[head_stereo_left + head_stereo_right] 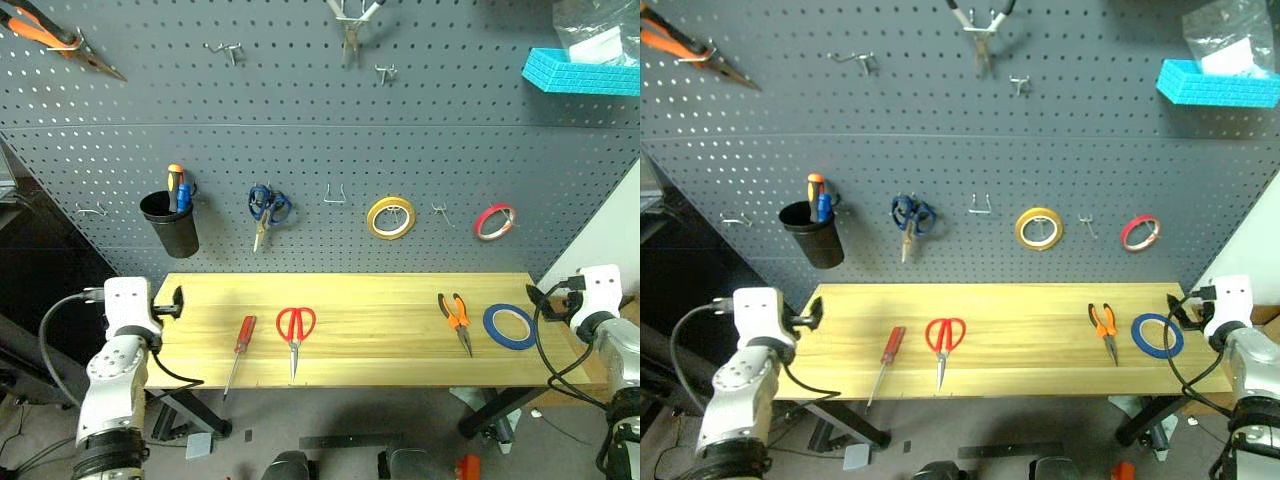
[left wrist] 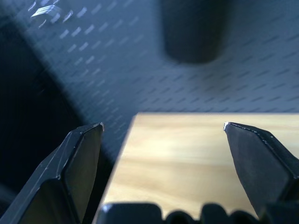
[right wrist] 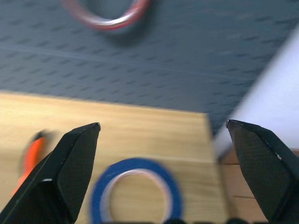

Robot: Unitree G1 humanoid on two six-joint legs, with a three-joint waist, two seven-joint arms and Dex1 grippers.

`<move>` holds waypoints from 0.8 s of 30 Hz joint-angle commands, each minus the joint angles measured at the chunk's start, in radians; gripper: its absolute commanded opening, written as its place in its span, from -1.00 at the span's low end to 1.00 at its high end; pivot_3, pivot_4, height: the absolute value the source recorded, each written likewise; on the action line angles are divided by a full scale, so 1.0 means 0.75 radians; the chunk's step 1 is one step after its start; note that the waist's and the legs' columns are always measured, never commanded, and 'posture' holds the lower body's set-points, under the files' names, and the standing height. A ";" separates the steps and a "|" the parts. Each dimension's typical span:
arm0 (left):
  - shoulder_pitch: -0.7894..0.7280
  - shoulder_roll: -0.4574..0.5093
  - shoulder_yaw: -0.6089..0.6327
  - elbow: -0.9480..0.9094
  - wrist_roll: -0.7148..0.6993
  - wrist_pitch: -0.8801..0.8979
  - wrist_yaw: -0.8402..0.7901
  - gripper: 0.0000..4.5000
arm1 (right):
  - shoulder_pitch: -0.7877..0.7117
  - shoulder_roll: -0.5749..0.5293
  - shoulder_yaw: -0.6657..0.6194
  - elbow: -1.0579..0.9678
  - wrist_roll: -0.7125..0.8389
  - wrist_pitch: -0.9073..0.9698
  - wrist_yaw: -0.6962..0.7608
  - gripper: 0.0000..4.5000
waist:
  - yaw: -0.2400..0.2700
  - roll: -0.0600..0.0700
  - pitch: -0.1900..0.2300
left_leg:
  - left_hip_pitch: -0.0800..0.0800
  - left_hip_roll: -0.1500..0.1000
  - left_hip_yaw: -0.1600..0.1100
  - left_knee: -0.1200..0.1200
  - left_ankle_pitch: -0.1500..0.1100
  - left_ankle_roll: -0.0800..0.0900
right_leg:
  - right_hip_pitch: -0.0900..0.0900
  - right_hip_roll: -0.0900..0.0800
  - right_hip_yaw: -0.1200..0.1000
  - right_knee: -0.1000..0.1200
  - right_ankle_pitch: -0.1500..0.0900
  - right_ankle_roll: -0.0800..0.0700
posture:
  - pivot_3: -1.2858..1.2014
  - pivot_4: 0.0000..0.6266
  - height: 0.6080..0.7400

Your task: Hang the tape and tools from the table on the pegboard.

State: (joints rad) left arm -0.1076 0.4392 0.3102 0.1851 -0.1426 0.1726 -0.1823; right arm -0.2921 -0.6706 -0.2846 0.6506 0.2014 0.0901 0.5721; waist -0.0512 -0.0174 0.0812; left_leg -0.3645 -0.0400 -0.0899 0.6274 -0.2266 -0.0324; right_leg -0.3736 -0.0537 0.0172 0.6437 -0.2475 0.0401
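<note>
On the light wooden table [image 1: 380, 296] lie, from left to right, a slim red-handled screwdriver [image 1: 240, 348], red-handled scissors [image 1: 295, 330], orange-and-black pliers [image 1: 456, 318] and the blue ring of tape [image 1: 509, 326]. The dark grey pegboard [image 1: 300, 150] rises behind them. My left gripper [image 1: 178, 301] hovers open at the table's left end, with nothing between its fingers [image 2: 79, 154]. At the right end my right gripper [image 1: 536, 297] is open too, just right of the tape [image 3: 138, 189], which lies flat ahead of its spread fingers [image 3: 70, 158].
On the pegboard hang a black cup [image 1: 172, 222] with orange and blue-handled tools, blue-handled scissors [image 1: 267, 208], a yellow roll [image 1: 391, 217] and a red roll [image 1: 494, 221]. Bare hooks [image 1: 335, 195] sit between them. A turquoise tray [image 1: 580, 72] juts out at the upper right.
</note>
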 commanded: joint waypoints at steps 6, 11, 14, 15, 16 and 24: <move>-0.041 -0.053 -0.271 -0.398 0.043 0.258 -0.080 0.98 | 0.031 -0.013 0.141 -0.289 -0.043 0.295 0.044 1.00 | -0.001 -0.005 0.049 | 0.000 0.001 0.001 0.001 0.000 0.000 | 0.000 0.000 0.000 0.000 0.000 0.000 | -0.03 -0.61 1.00; -0.049 -0.084 -0.441 -0.553 -0.060 0.316 -0.289 0.98 | -0.109 0.005 0.233 -0.148 -0.112 0.350 0.052 1.00 | -0.007 -0.006 0.107 | -0.004 0.001 0.005 0.000 0.000 0.001 | -0.006 0.000 0.003 0.000 0.001 0.001 | -0.04 -0.46 1.00; -0.060 -0.048 -0.513 -0.633 -0.132 0.384 -0.439 0.98 | -0.206 0.014 0.277 -0.021 -0.141 0.359 0.084 1.00 | -0.008 -0.009 0.133 | -0.010 0.001 0.007 0.000 -0.001 0.001 | -0.013 0.000 0.004 0.001 0.004 0.006 | -0.03 -0.36 1.00; -0.063 -0.027 -0.538 -0.667 -0.160 0.396 -0.500 0.98 | -0.246 0.019 0.281 0.034 -0.145 0.358 0.085 1.00 | -0.008 -0.008 0.139 | -0.015 0.002 0.007 0.000 -0.001 0.001 | -0.018 0.000 0.004 0.002 0.004 0.007 | -0.03 -0.33 1.00; -0.065 -0.012 -0.552 -0.690 -0.178 0.404 -0.539 0.98 | -0.273 0.022 0.282 0.073 -0.148 0.355 0.086 1.00 | -0.008 -0.007 0.146 | -0.021 0.001 0.006 0.001 0.000 0.001 | -0.023 0.001 0.003 0.002 0.005 0.007 | -0.03 -0.33 1.00; -0.132 0.112 -0.674 -0.797 -0.190 0.418 -0.748 0.98 | -0.551 0.034 0.352 0.575 -0.272 0.294 -0.002 1.00 | -0.008 -0.006 0.195 | -0.031 0.000 0.008 0.002 -0.002 0.004 | -0.031 -0.001 0.004 0.001 0.008 0.002 | -0.01 -0.21 1.00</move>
State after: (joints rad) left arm -0.1924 0.5140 -0.1880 -0.3632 -0.2712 0.4930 -0.7193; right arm -0.6819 -0.6381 -0.0151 1.0346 0.0124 0.3262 0.5873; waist -0.0568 -0.0221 0.2278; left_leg -0.3885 -0.0400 -0.0844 0.6288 -0.2281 -0.0293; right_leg -0.3971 -0.0543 0.0201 0.6441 -0.2416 0.0416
